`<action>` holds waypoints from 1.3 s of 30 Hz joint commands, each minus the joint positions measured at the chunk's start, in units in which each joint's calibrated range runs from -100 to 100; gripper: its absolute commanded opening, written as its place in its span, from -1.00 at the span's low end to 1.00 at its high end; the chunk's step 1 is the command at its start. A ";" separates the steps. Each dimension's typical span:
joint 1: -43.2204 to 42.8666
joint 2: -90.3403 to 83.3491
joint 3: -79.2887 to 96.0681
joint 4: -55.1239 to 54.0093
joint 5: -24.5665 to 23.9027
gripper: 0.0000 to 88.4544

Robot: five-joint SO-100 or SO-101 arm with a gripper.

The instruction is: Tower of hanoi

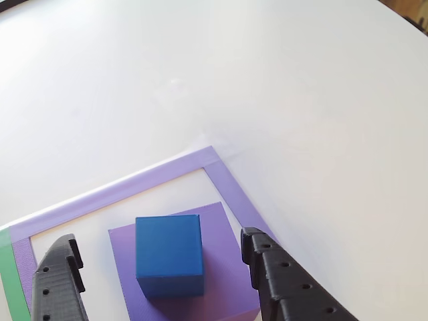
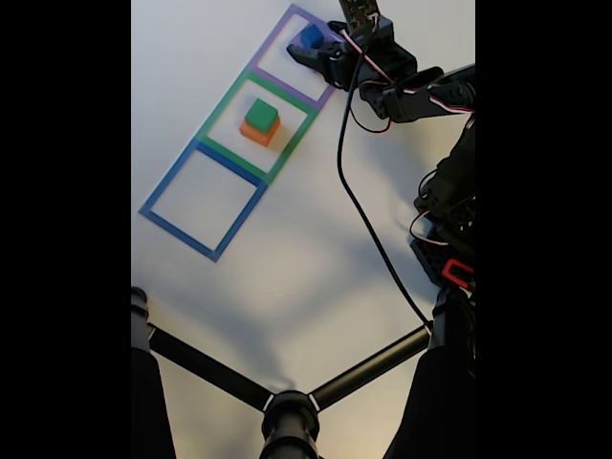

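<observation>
White bench (image 1: 281, 87) spreads under everything, bright and bare toward the far edge in the other view. On it the blue cube (image 1: 169, 254) sits on top of the flat purple block (image 1: 224, 267), its near face reaching almost to the block's front edge, and both lie inside the purple taped outline (image 1: 134, 184). A strip of green tape (image 1: 10, 274) joins that outline at the lower left of this view. The hand (image 1: 160, 267) is spread wide, one black finger (image 1: 57, 281) left of the cube and the other to its right, both clear of the cube; the right one overlaps the purple block's corner in the picture, though contact cannot be judged.

From the fixed view the blue cube (image 2: 309, 36) is at the top, in the purple outline (image 2: 287, 19), with the hand (image 2: 320, 53) just beside it. In the next square, the green outline (image 2: 222, 100), the green block (image 2: 261, 115) rests on the orange block (image 2: 256, 132). The blue outline (image 2: 172, 220) follows below. A black cable (image 2: 359, 210) trails from the arm (image 2: 421, 91) across the bench, and dark stand legs (image 2: 210, 368) cross the bottom.
</observation>
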 commanded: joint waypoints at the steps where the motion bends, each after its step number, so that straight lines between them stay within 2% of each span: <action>1: -1.01 -0.81 -1.61 -1.88 0.00 -0.53; 6: -1.62 -0.65 -1.61 -2.05 0.00 -0.63; 24: -2.53 -0.73 0.39 -2.77 0.00 -0.66; 39: -3.07 -0.97 2.02 -3.99 0.00 -0.89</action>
